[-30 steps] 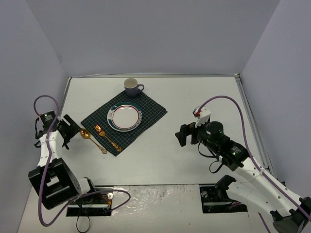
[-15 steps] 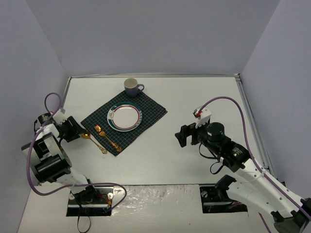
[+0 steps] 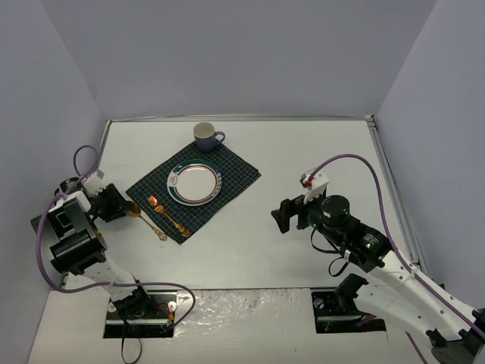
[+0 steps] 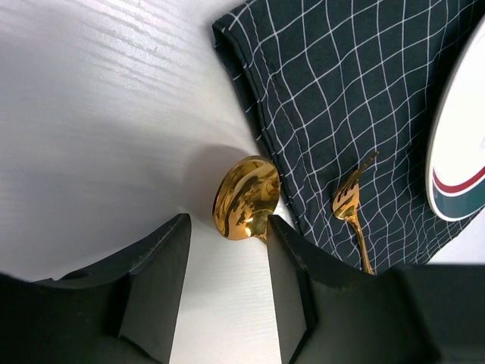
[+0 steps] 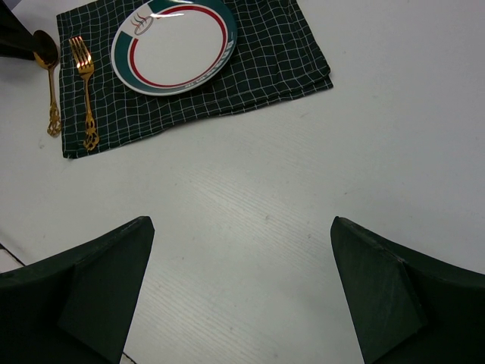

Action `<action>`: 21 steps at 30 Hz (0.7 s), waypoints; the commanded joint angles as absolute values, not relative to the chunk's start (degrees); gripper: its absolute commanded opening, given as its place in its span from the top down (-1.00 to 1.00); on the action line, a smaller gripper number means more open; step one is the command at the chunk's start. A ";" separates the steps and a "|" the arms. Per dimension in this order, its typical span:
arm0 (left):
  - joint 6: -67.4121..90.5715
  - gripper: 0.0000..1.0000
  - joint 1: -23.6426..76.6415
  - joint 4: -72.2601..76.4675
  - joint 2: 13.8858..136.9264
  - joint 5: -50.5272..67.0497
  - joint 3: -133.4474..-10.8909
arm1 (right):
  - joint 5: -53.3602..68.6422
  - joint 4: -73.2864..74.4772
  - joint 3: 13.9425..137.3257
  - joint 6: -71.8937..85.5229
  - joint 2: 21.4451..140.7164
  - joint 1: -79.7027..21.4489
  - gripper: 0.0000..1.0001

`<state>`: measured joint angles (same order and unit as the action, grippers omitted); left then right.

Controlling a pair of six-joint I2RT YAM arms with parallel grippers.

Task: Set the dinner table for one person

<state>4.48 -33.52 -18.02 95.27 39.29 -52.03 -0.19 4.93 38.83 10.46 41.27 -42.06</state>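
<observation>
Desk [image 3: 303, 159], white w/ metal edge rails, fills the floor of the walled bay and carries everything. R jaws stand wide apart w/ nothing betw. them, over bare desk right of centre. L jaws are by the desk's left edge, low and partly apart, w/ the gold spoon [image 4: 246, 197] bowl right at their tips, not clamped. Spoon lies on bare desk just beside the checked cloth [image 3: 235, 171]. Gold fork [image 4: 350, 206] is on the cloth's left strip, plate [image 3: 195, 184] mid-cloth. Cup [image 3: 204, 136] is just past the cloth's far corner, handle to the right.
</observation>
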 commanded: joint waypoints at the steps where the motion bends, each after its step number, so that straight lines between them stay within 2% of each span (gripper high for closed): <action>1: 1.74 0.20 -34.01 -16.42 95.84 40.96 -54.63 | -2.76 1.16 38.85 9.91 40.80 -43.02 -1.00; 14: 1.31 0.41 -34.01 -15.77 98.33 41.87 -55.21 | -4.13 1.57 39.10 9.67 41.20 -44.11 -1.00; 18: 1.32 0.59 -34.01 -15.27 98.86 42.72 -55.46 | -4.51 1.87 39.20 9.58 41.21 -44.33 -1.00; 21: 1.03 0.82 -34.01 -15.48 98.79 42.66 -55.53 | -4.96 2.09 39.27 9.58 41.13 -44.78 -1.00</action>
<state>2.98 -33.56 -16.46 99.04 42.07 -53.88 -3.01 4.99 38.76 10.28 41.19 -43.86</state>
